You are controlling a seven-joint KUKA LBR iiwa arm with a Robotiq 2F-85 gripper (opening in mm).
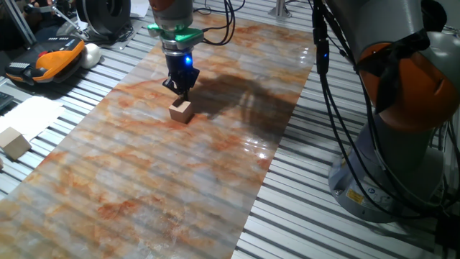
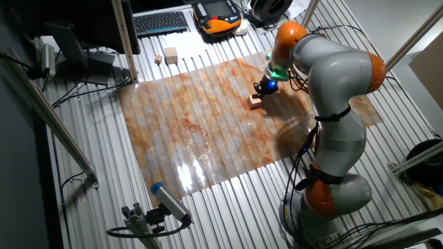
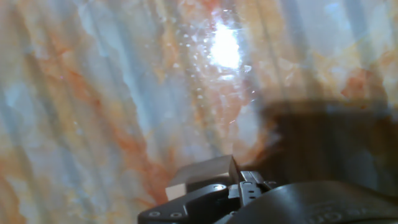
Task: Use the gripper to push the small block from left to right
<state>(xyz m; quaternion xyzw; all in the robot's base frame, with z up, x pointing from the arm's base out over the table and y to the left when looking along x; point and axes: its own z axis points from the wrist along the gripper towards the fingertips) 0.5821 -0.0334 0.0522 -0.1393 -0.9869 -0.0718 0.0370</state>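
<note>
The hand (image 1: 180,89), black, seemingly clenched, touches the small wooden cube (image 1: 182,110) on the glossy marbled sheet (image 1: 144,187).

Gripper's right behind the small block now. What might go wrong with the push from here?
1. The gripper meets the small block near one corner in the hand view, so the block may twist and slip aside.
2. The marbled mat is ribbed and glossy; the block could catch or skid unevenly.

Slatted metal table (image 1: 316,187), marbled orange-grey mat (image 1: 144,180) laid across it, small block (image 1: 182,110) on the mat, larger pale block (image 1: 14,142) on white sheet (image 1: 32,115) beside the mat, keyboard (image 2: 160,23), orange-black pendant (image 1: 47,61) at far edge
</note>
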